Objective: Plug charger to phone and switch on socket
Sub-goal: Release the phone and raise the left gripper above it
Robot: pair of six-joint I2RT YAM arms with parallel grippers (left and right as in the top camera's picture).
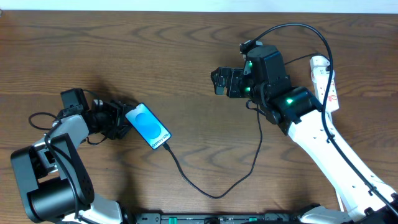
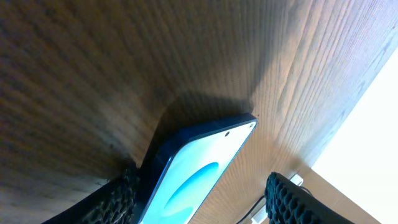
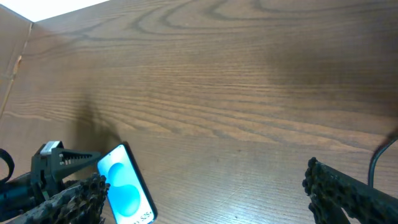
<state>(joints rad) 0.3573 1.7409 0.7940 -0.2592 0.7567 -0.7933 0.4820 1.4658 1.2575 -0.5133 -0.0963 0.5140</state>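
Note:
The phone [image 1: 148, 126] lies on the table left of centre with its blue screen up; it also shows in the left wrist view [image 2: 199, 168] and the right wrist view [image 3: 126, 185]. My left gripper [image 1: 120, 121] is open, its fingers on either side of the phone's left end [image 2: 199, 202]; one finger touches the phone's edge, the other stands apart. The charger [image 1: 214, 195], a thin black cable, meets the phone's lower right end and loops back up under my right arm. The white socket [image 1: 324, 79] lies at the far right, partly hidden by that arm. My right gripper [image 1: 224, 81] is wide open and empty above the table [image 3: 205, 199].
The wooden table [image 1: 155, 56] stretches behind both grippers. A thick black cable [image 1: 298, 28] arcs over my right arm. The left arm's base [image 1: 43, 180] stands at the front left corner.

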